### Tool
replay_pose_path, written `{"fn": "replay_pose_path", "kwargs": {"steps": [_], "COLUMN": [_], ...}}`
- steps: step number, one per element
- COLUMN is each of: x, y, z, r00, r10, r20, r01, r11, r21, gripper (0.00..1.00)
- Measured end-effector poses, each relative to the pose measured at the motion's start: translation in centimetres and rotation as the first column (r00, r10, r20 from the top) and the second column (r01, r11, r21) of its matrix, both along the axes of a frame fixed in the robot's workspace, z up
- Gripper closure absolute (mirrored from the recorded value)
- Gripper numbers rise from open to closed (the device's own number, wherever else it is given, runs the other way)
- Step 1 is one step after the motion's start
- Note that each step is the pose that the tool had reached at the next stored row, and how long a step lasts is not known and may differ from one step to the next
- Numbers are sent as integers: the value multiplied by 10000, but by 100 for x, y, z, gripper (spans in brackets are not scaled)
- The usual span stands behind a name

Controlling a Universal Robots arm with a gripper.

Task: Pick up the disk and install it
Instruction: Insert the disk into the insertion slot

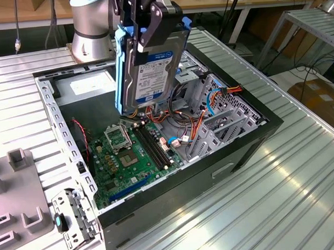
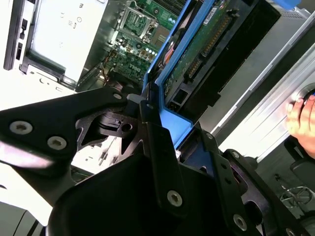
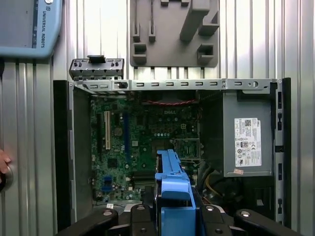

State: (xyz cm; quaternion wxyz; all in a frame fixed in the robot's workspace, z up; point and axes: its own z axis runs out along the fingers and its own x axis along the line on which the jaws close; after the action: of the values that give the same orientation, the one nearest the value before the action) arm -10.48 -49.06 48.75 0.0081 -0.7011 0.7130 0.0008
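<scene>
An open computer case [image 1: 250, 144] sits on the ribbed metal table [image 1: 279, 198], its motherboard [image 1: 121, 159] facing up. Inside, a grey power-supply box [image 1: 91, 84] fills the corner nearest the arm's base, and a metal drive cage [image 1: 224, 115] with orange and blue cables [image 1: 199, 124] stands at the exterior view's right. A grey moulded fixture [image 1: 21, 190] and a small metal bracket [image 1: 71, 216] lie outside the case at the exterior view's left. A person's hand [image 2: 301, 118] rests on the table, apart from the case. The disk [image 1: 151, 68] hangs upright over the motherboard, just beside the cage, touching neither. The gripper [image 1: 152, 24] is clamped on its upper end, black fingers [image 1: 160, 18] tight against it
</scene>
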Motion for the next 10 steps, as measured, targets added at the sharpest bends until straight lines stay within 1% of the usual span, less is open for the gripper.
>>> {"fn": "replay_pose_path", "kwargs": {"steps": [4, 6, 10], "x": [11, 21, 39], "y": [-58, -106, -141], "z": [-1, -2, -2], "r00": [10000, 10000, 10000], "r10": [0, 0, 0], "r20": [1, 0, 0], "r01": [0, 0, 0], "r11": [10000, 10000, 10000], "r21": [1, 1, 0], "gripper": [63, 63, 63]}}
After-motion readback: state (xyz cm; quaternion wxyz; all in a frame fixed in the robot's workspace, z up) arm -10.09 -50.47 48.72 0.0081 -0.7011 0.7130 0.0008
